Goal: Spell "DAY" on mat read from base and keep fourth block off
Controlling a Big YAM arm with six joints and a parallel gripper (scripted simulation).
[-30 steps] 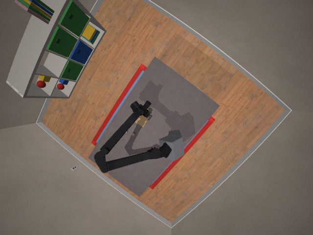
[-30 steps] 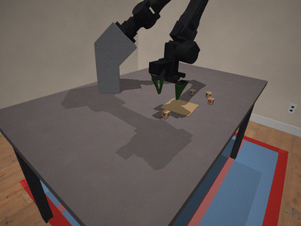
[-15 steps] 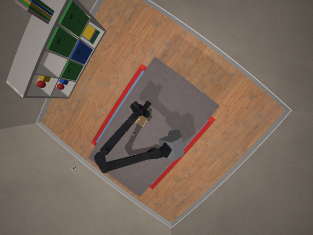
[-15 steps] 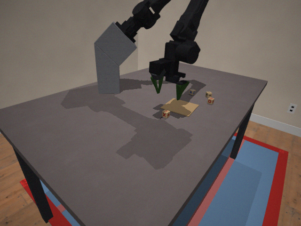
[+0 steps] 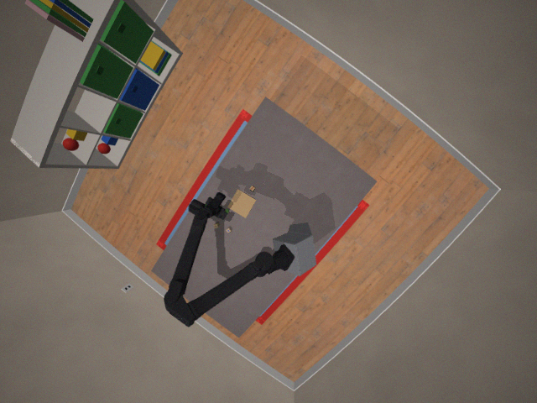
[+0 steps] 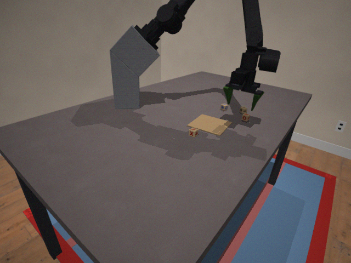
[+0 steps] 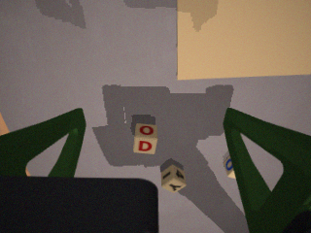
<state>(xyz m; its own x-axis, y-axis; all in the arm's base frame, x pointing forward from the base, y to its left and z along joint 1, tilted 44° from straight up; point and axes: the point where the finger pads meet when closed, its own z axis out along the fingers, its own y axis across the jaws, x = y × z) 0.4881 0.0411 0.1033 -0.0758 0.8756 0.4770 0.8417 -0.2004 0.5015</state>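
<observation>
The fingers are spread wide above the table. The D block lies off the mat, below and between the 2 fingertips; I judge it the next target.

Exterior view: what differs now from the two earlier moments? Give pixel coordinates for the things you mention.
The arm [image 5: 190,255] [image 6: 253,25] has swung the tool [image 5: 221,213] [image 6: 240,107] [image 7: 155,116] rightward in the exterior view, from over the mat [image 5: 242,203] [image 6: 208,122] [image 7: 243,49] to above the table beyond it, near the red O block [image 6: 245,117] [image 7: 145,139]. Nothing was picked up; the tool is open. The mat and all four blocks stayed put.
</observation>
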